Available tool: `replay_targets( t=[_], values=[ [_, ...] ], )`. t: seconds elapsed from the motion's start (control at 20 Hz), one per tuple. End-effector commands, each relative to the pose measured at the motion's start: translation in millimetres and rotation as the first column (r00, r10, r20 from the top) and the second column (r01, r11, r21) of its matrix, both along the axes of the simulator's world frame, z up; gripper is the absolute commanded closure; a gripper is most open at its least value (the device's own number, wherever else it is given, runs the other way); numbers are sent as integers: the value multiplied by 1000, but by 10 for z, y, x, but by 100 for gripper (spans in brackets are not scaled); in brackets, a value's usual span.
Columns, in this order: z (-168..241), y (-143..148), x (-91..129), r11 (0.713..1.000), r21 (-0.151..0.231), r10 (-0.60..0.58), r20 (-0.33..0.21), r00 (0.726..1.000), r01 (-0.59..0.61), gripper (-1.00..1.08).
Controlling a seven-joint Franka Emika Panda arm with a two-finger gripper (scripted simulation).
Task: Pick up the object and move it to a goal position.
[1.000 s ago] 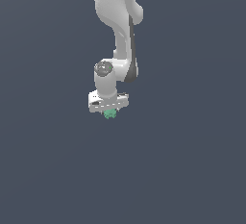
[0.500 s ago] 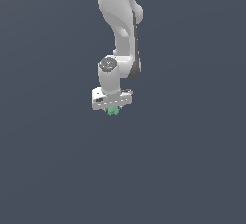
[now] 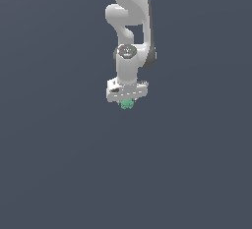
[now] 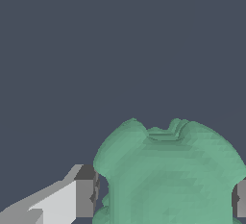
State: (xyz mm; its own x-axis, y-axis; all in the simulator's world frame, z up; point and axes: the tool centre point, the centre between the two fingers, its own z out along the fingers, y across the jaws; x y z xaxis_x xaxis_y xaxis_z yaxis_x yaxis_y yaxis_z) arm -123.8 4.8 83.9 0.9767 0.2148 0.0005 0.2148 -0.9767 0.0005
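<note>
The object, a small mint-green lumpy blob (image 3: 127, 104), hangs just under the white arm's hand in the exterior view. My gripper (image 3: 127, 102) is shut on it and points straight down. In the wrist view the blob (image 4: 168, 175) fills the space between the two fingers, with one dark-tipped finger (image 4: 85, 192) pressed against one side and the other finger (image 4: 240, 199) at the frame edge on the other side. No goal marker shows in either view.
A plain dark grey surface (image 3: 59, 174) fills both views, with nothing else on it. The white arm (image 3: 129, 16) rises from the gripper to the top edge of the exterior view.
The arm has carried the blob towards the exterior view's right and a little upward in the picture. The grip on the blob has not changed.
</note>
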Motion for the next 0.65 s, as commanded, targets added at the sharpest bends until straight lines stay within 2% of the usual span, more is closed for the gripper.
replay_targets(
  t=[0.0, 0.3, 0.6],
  values=[
    [91, 148, -88, 1000, -1, 0, 0, 1000, 0, 108],
    [233, 376, -210, 1000, -1, 0, 0, 1000, 0, 108],
    [266, 432, -225, 1000, 0, -1, -1, 1000, 1, 108]
  ],
)
